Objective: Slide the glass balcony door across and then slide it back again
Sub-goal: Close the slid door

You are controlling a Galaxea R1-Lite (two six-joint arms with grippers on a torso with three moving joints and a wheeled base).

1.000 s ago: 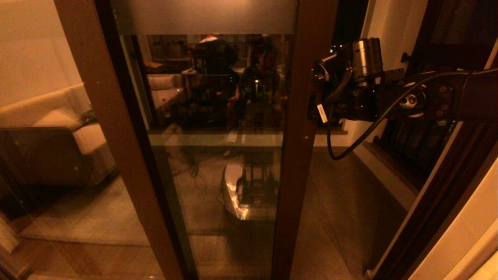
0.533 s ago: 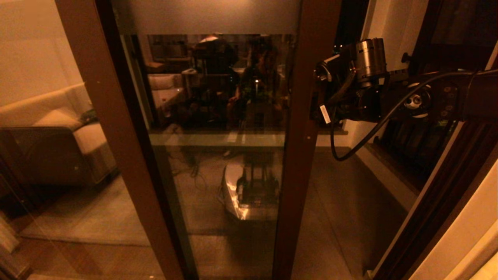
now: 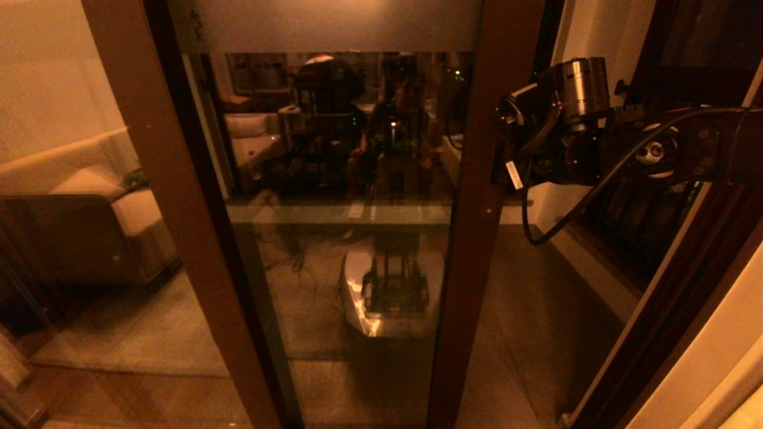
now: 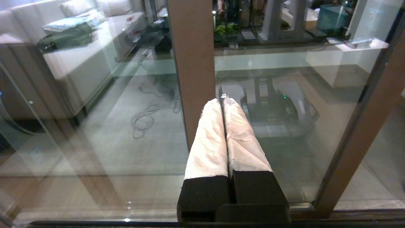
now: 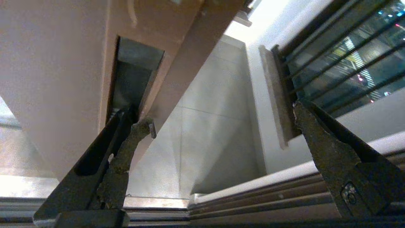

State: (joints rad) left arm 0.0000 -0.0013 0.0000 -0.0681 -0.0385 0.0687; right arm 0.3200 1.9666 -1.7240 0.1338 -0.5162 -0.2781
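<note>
The glass balcony door fills the middle of the head view, with a frosted band across its top. Its brown handle stile stands right of centre. My right gripper is against that stile at chest height. In the right wrist view the right gripper is open, and one fingertip sits inside the dark recessed handle slot. The other finger is out in free air beside the stile. My left gripper is shut on nothing, held low and pointing at the glass.
A plain brown stile of the other panel stands at the left, with a sofa seen through the glass. The door jamb and a dark barred window lie to the right. Floor tracks run below.
The door's handle stile has slid to the right, and my right gripper has moved right with it. The left panel's stile has stayed put.
</note>
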